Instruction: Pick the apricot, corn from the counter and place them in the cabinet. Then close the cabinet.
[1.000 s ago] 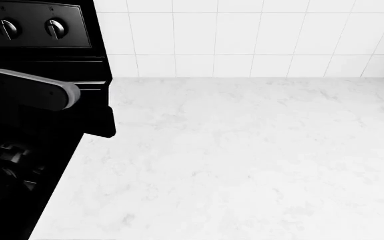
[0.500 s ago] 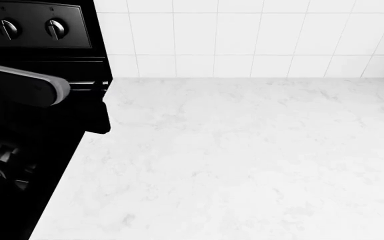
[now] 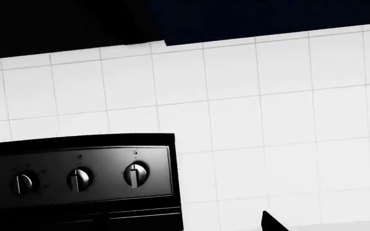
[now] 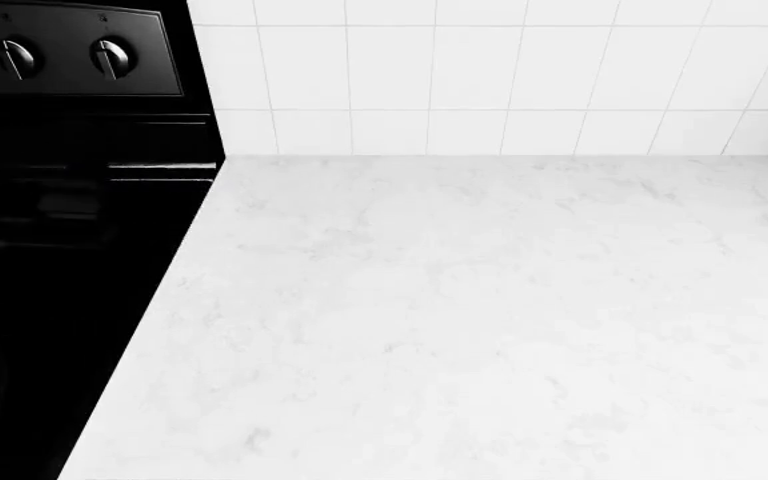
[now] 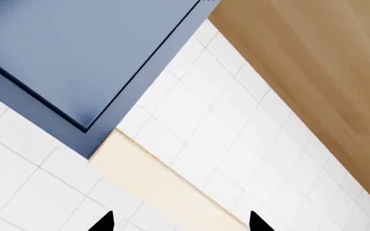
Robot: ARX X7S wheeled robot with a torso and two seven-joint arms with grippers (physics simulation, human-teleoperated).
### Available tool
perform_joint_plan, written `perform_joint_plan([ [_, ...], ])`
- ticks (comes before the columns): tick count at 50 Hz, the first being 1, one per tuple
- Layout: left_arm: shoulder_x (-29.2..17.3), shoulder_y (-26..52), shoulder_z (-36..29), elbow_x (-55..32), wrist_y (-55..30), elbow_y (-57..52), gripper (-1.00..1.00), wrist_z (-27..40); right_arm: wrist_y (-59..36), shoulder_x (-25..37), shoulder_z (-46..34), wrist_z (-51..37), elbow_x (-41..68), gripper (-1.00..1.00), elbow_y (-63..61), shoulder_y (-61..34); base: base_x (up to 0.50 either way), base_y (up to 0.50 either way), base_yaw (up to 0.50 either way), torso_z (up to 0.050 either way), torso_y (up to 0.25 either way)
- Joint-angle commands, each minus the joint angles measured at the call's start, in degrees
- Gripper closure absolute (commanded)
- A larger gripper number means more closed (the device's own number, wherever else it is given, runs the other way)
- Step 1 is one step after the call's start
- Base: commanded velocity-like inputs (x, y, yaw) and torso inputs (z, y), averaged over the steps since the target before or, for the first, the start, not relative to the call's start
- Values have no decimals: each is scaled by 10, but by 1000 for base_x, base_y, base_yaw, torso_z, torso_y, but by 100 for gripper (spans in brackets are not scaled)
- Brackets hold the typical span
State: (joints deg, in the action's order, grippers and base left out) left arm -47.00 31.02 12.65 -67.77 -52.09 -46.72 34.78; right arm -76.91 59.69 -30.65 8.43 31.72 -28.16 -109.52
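Counter (image 4: 491, 320), broad white stone-look worktop with faint grey marbling, fills the head view from 3 to 7 o'clock; apricot and corn nowhere in any view. Black glossy stove (image 4: 64, 300) at 9 o'clock, two round silver knobs (image 4: 64, 57) at 11, white square wall tiles (image 4: 518, 70) at 12. Only from the left wrist: three knobs on the stove's dark control panel (image 3: 75, 178), plus one black fingertip (image 3: 271, 224) of the left gripper, its spread impossible to tell. From both wrists: flat blue cabinet panel. Only from the right wrist: tan wood panel (image 5: 320, 82), and the right gripper (image 5: 178, 224) with tips spread apart, holding nothing.
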Motion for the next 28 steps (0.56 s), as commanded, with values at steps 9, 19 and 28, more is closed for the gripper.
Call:
perform_joint_plan([
  [9, -38, -129, 211, -83, 21, -54, -100, 36, 55, 81, 196, -52, 69, -100, -36, 120, 0, 0, 0, 0, 0],
  [19, -20, -224, 377, -128, 21, -94, -100, 33, 77, 115, 345, -77, 103, -100, -72, 169, 0, 0, 0, 0, 0],
  [28, -3, -281, 486, -162, 24, -127, -100, 27, 60, 127, 435, -79, 120, -100, -94, 194, 0, 0, 0, 0, 0],
])
